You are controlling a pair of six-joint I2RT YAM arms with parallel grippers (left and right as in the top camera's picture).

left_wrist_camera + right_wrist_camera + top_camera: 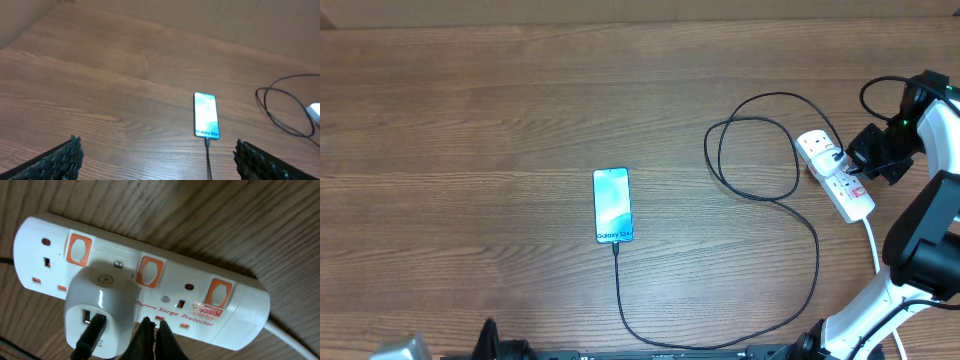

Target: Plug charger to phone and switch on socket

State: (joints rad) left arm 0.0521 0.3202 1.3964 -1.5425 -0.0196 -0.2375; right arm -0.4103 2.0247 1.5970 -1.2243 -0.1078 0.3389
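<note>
The phone (612, 205) lies face up mid-table, its light blue screen lit. It also shows in the left wrist view as phone (206, 115). The charger (818, 260), a thin black cable, is plugged into the phone's near end, runs along the front and loops up to the white socket (835, 175) at the right. At the socket (150, 280) the cable enters a white adapter (100, 310). My right gripper (154, 324) is shut, its tips on the socket's near edge beside the adapter, below the middle orange switch (150, 271). My left gripper (157, 152) hangs open above bare wood, short of the phone.
The socket's white cord (872, 240) runs toward the front right past the right arm's base (920, 250). Loose cable loops (760, 150) lie left of the socket. The wooden table (470, 150) stretches left and back of the phone.
</note>
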